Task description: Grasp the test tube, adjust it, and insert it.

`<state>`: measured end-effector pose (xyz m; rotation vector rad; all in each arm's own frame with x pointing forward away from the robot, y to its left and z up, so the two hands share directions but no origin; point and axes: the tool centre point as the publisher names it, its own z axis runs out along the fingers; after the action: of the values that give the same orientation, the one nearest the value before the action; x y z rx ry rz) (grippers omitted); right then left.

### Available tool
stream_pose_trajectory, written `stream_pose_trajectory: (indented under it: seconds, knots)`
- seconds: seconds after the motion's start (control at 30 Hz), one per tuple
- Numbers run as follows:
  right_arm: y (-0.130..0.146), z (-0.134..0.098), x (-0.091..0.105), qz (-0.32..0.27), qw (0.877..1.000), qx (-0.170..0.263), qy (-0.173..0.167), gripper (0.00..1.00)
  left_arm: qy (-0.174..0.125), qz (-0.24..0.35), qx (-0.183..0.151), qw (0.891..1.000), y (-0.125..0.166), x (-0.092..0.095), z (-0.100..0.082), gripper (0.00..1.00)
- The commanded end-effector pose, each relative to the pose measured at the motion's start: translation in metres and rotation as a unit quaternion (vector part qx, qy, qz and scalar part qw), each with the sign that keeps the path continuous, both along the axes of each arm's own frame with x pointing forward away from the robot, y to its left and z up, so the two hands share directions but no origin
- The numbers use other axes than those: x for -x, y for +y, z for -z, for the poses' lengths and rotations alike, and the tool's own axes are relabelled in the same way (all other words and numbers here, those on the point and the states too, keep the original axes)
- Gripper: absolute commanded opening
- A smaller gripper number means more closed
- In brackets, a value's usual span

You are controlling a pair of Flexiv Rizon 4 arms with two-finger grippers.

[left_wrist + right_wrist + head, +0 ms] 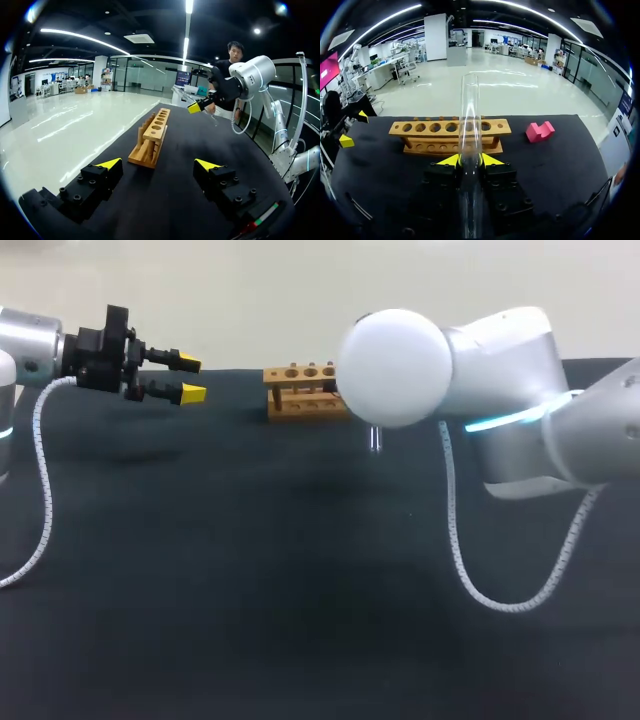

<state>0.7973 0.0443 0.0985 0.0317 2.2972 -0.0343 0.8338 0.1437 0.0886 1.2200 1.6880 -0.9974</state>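
White right arm (500,390), one; its round joint blocks the overhead sight of its pincer. Right gripper (469,161), one, clamped on one clear glass test tube (470,115), held in front of one wooden tube rack (435,136). Pink block (540,131), one, beside the rack. Left gripper (192,378), one, spread wide, empty, well apart. Black table (250,590), one.

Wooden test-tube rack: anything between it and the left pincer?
No. In the left wrist view, only bare black tabletop separates the left pincer from the wooden test-tube rack.
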Motion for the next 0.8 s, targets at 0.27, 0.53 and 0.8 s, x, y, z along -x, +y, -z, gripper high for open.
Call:
stream_pose_trajectory:
  seconds: [0.27, 0.53, 0.8]
  knots:
    - [0.007, 0.015, -0.023, -0.020, 1.000, 0.015, 0.009, 0.00, -0.002, 0.001, 0.001, 1.000, 0.001, 0.000, 0.001, 1.00]
    - [0.011, 0.026, -0.034, -0.028, 0.999, 0.014, 0.019, 0.00, -0.002, 0.001, 0.001, 1.000, 0.001, 0.000, 0.001, 1.00]
    - [0.010, 0.034, -0.041, -0.030, 0.999, 0.011, 0.031, 0.00, -0.002, 0.001, 0.001, 1.000, 0.001, 0.000, 0.001, 1.00]
